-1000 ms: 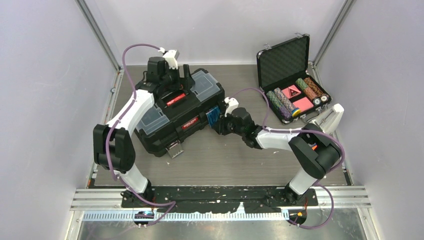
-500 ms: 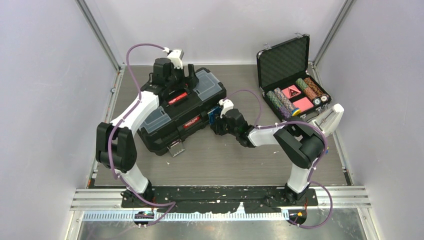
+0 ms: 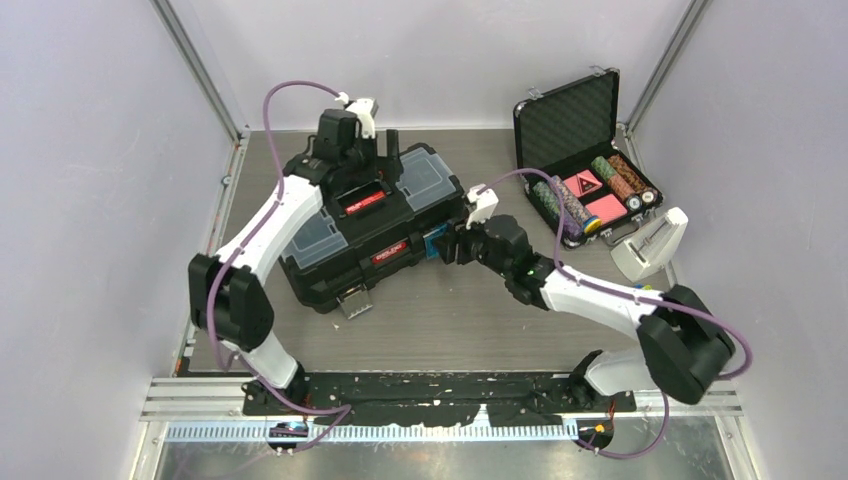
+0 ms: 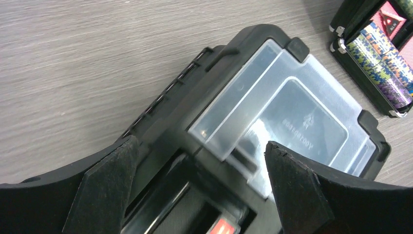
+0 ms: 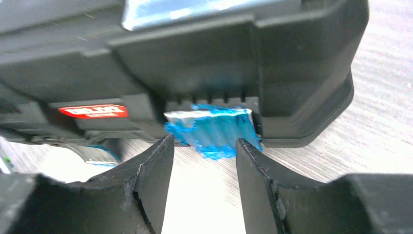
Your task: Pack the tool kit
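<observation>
Black plastic toolbox [image 3: 400, 215] with a black handle and two clear-lidded top compartments sits angled on the left-centre of the grey table [image 3: 480, 320], its main lid down. It is well apart from the chip case at the far right.

The right gripper [image 5: 204, 144] is low at the box's front wall, its jaws partly apart with the translucent blue latch [image 5: 212, 129] at their tips. It has hold of nothing that I can see, though the view is blurred and I can't tell if a pad brushes the latch. The left gripper [image 4: 200, 146] hovers over the clear compartment lid [image 4: 292, 117] with its jaws spread wide and empty.

The step looks like fastening that latch. To do it well, I'd come at it square and push the flap flat against the wall until it seats. The left arm could bear down on the lid so the box doesn't skid or twist. The second front latch [image 3: 350, 300] seems to hang loose and would need the same.

Both clear compartments look empty from here. The foam-lined black case [image 3: 570, 115] stands open, holding rows of striped poker chips [image 3: 560, 205] and two red card boxes.
</observation>
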Tool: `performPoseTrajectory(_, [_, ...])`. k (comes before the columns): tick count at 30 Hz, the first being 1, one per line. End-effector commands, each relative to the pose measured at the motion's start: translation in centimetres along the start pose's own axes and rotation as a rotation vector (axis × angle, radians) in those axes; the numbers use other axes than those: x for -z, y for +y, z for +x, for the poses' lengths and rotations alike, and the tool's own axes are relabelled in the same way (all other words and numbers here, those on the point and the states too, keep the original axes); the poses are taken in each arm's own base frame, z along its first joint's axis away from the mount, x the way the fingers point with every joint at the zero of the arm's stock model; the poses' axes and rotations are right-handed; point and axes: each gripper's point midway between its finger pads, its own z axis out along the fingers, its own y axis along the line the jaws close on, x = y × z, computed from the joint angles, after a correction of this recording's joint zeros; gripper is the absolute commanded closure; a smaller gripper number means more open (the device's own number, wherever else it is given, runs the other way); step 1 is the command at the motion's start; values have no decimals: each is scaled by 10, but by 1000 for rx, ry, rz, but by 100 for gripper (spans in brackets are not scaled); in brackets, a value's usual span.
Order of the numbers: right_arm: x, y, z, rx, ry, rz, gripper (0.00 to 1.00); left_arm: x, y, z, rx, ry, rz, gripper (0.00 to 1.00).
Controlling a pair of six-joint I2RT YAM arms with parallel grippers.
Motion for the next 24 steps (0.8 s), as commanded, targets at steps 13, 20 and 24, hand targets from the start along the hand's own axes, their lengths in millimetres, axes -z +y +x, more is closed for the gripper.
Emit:
performPoseTrajectory(13, [8,56,-70,306,-159,50,28,177,75,47,91,-241,-324,0])
performPoseTrajectory(20, [-15,43,-55,356,-90,139,30,221,75,65,-52,-352,-309,0])
performPoseTrajectory(24, [-15,13,-53,419,-74,269,31,223,75,75,-135,-371,-293,0])
